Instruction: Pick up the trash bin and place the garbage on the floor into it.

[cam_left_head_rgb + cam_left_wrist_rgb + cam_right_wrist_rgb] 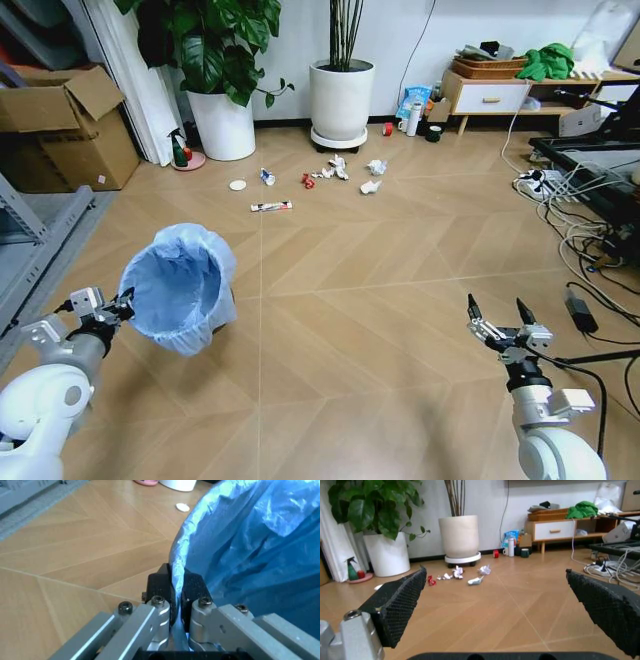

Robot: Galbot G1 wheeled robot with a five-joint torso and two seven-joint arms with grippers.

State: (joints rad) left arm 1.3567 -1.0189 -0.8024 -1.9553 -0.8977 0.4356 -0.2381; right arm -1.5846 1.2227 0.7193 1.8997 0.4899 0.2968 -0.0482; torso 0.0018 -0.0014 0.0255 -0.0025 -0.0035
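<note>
Left gripper (pixel 175 588): two black fingers (pixel 160 587) closed on the rim of the trash bin (pixel 180 290), with the light-blue liner pinched between them. In the head view the left gripper (pixel 118 303) grips the rim's left side and holds the bin tilted, mouth turned up toward the camera, at the lower left of the scene. The bin is small and round; its crinkly blue bag covers the rim and most of the outside, and a strip of dark wall shows at its right edge. Whether the base touches the floor (pixel 380 260) cannot be told.

Right gripper (pixel 498 318): fingers spread wide apart, holding nothing, raised over bare planks at the lower right. In the right wrist view its textured black pads (pixel 400 607) frame the room ahead.

The garbage (pixel 330 172) lies scattered on the herringbone floor well beyond both grippers, near two white plant pots (pixel 341 98): crumpled white paper wads (pixel 375 167), a red wrapper (pixel 308 181), a white round lid (pixel 237 185), a small blue-white bottle (pixel 267 177) and a flat white-red tube (pixel 271 206).
</note>
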